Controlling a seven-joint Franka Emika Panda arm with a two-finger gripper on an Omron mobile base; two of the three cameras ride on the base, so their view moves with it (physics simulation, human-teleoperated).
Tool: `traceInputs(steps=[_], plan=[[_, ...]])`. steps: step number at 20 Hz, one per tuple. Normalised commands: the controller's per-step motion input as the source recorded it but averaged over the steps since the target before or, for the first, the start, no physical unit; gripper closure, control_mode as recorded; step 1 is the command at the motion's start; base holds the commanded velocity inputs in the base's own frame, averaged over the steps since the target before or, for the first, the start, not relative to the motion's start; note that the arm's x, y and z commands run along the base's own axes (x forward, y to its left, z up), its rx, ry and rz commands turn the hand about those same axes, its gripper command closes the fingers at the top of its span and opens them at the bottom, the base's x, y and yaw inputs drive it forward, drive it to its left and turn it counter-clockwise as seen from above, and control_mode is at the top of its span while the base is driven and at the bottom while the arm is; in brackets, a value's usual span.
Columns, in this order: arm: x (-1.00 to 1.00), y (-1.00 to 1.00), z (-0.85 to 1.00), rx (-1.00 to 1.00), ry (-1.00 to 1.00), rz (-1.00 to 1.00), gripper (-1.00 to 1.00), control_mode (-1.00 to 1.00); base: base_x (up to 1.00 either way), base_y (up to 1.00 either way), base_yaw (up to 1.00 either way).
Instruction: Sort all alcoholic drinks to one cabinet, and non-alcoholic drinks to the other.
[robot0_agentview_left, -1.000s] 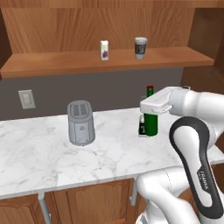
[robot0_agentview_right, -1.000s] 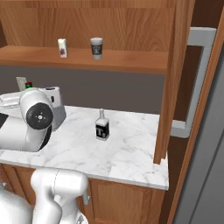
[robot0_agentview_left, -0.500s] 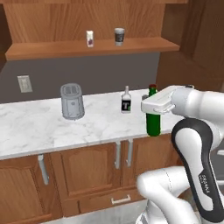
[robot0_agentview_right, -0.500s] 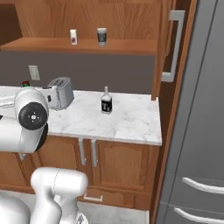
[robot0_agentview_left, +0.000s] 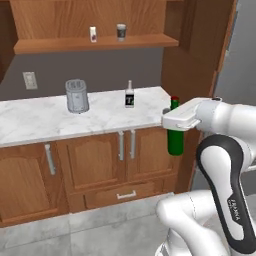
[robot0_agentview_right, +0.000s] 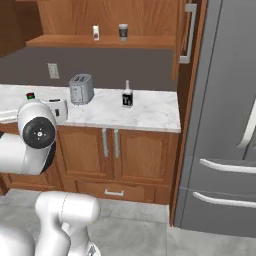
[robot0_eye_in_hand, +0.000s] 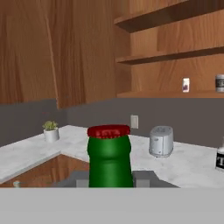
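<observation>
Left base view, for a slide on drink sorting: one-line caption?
Gripper carries the green bottle off the counter; the clear bottle waits there.

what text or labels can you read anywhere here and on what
Clear squarish bottle on the counter: black label with a white mark, too small to read.
Small white carton on the shelf: red-pink mark, unreadable.
Paper coffee cup: dark sleeve, no legible print.
Green bottle: no label visible.

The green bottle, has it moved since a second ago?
Yes. The green bottle, shut in the gripper, has left the counter: it was already held up in front of the clear bottle, and is now held off the counter's right end.
</observation>
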Motion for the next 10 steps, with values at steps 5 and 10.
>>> traceInputs(steps=[5,10], plan=[[0.0,0.0,0.0,0.0,0.0,0.0,1.0,1.0,-0.84,0.78,-0.03],[0.0,0.0,0.0,0.0,0.0,0.0,1.0,1.0,-0.64,0.81,-0.09]])
